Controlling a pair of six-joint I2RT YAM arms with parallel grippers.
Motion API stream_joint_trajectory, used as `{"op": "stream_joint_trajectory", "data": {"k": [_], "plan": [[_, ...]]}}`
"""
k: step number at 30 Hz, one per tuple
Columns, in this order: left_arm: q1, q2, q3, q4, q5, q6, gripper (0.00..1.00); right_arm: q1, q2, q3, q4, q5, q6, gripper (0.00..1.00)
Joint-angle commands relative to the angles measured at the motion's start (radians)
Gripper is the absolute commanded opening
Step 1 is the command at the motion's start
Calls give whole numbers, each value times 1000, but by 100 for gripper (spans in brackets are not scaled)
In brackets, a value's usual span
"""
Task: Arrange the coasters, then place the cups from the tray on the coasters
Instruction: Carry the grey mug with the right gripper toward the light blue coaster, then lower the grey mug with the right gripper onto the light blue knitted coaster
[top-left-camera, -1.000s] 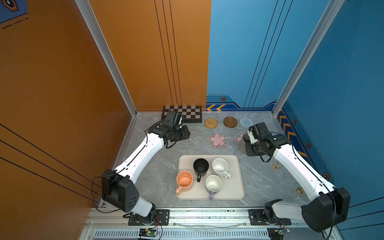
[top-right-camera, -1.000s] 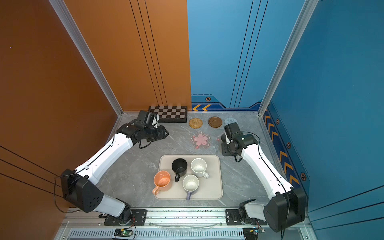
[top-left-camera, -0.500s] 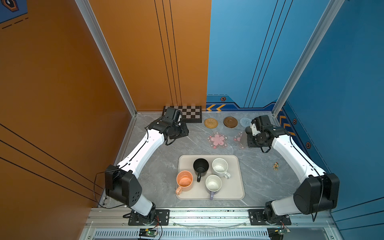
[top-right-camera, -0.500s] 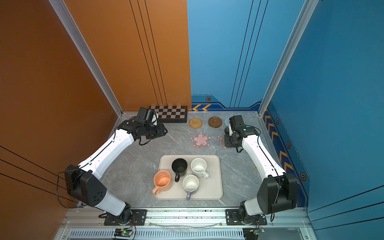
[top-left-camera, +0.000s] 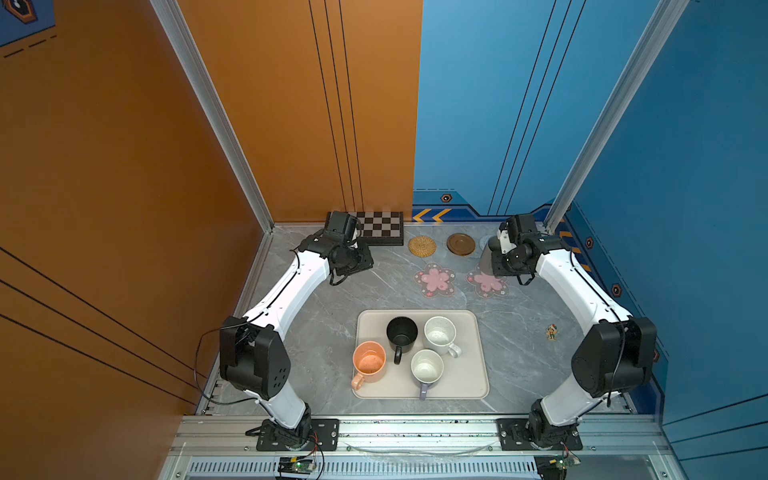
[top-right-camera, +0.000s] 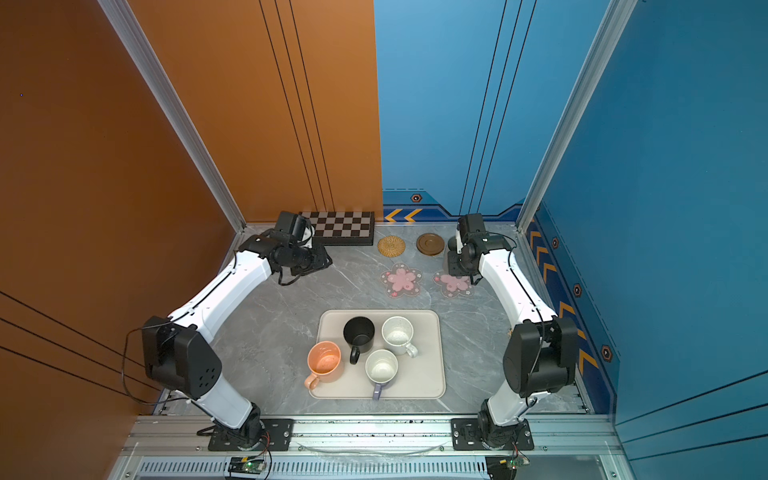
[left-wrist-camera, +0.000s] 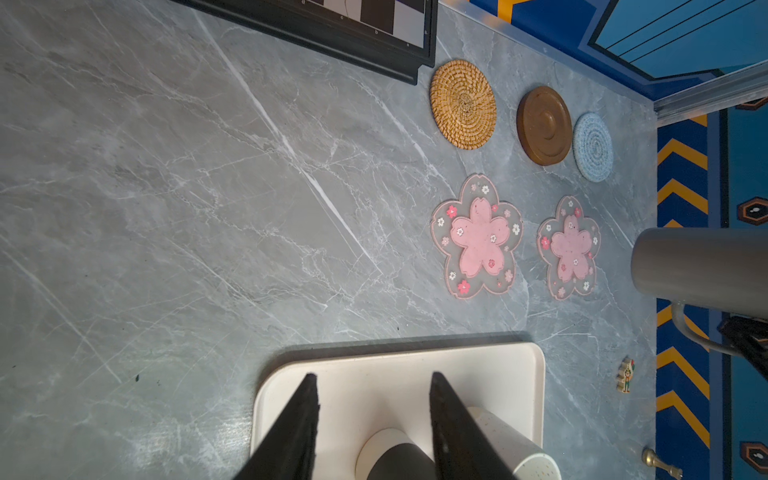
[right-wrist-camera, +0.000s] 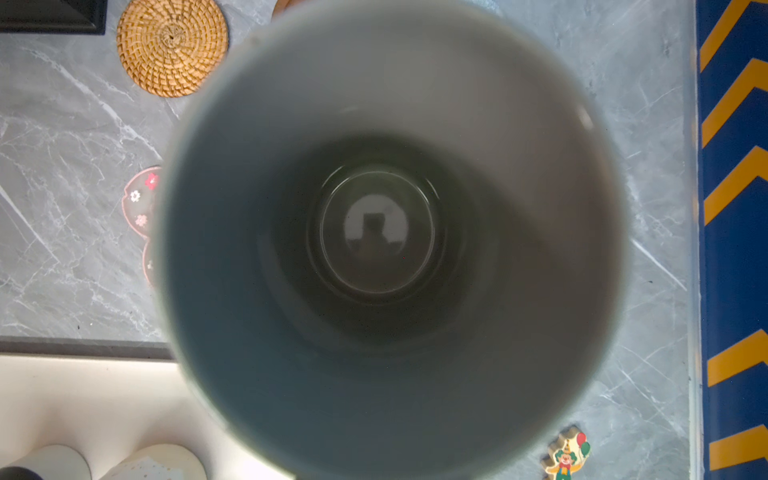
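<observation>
Right gripper (left-wrist-camera: 742, 336): was clamped on the handle of the tall grey mug (left-wrist-camera: 702, 266), upright near the table's (left-wrist-camera: 166, 208) back right corner.
Grey-blue coaster (left-wrist-camera: 593, 146): lay bare, just toward the back edge from the mug — right arm nearer.
Left gripper (left-wrist-camera: 372, 376): stood half open, empty — well apart, near the back left corner.

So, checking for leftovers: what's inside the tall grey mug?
Nothing shows inside the grey mug: only bare walls and a shiny bottom with a reflection. Whatever lies beneath it is covered by the mug itself.
</observation>
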Motion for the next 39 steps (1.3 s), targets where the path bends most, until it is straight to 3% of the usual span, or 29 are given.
{"op": "stream_joint_trajectory", "data": {"k": [1, 13, 39], "plan": [[11, 25, 41, -18, 32, 15, 45, -11, 24, 70, 71, 41, -33, 0], [11, 119, 120, -18, 49, -2, 44, -59, 150, 149, 149, 66, -79, 0], [2, 270, 201, -18, 44, -12, 42, -141, 406, 349, 283, 43, -46, 0]]}}
